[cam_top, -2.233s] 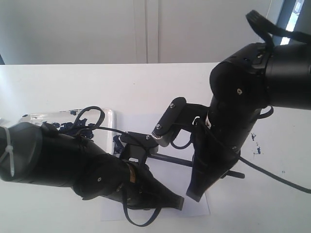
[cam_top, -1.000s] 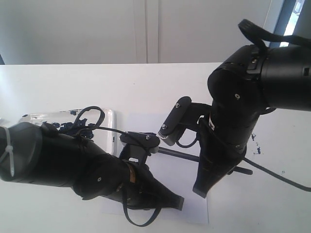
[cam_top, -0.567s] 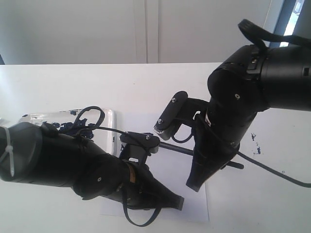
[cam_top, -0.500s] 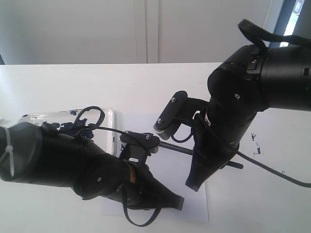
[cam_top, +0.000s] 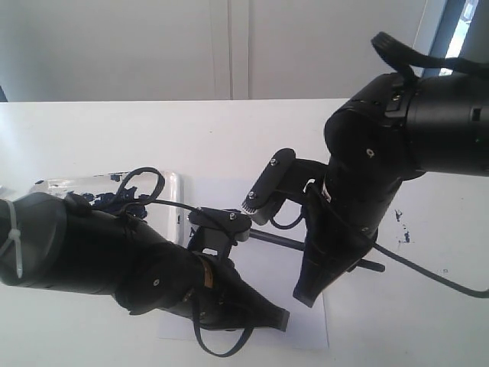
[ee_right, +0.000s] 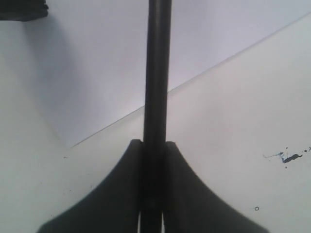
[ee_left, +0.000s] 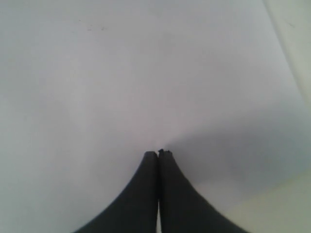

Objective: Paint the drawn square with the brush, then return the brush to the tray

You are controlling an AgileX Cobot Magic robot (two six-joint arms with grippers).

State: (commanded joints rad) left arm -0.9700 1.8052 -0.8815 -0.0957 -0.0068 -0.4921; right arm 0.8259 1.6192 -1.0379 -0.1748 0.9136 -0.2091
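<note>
White surface (cam_top: 114,130) below — the brush (ee_right: 158,73), clamped in the right gripper (ee_right: 154,142), should be swept lightly; paper (ee_left: 121,73) is not pinned by the closed left gripper (ee_left: 158,153).

place: lab or robot test room, bench setup
surface: one big plain white table (cam_top: 92,138), runs left to right
backdrop: bare pale wall (cam_top: 114,46) on the far side, vertical panel seam (cam_top: 230,50) mid
light: window strip (cam_top: 464,27) in far right corner, daylight
gear: two black robot arms, left arm (cam_top: 84,252) near, right arm (cam_top: 397,138); loose cable (cam_top: 428,275), white zip tie (cam_top: 11,245)
work traces: navy paint specks (cam_top: 403,235) on table at right; paint-spattered tray (cam_top: 173,191) left; white paper sheet (cam_top: 221,195) centre
</note>
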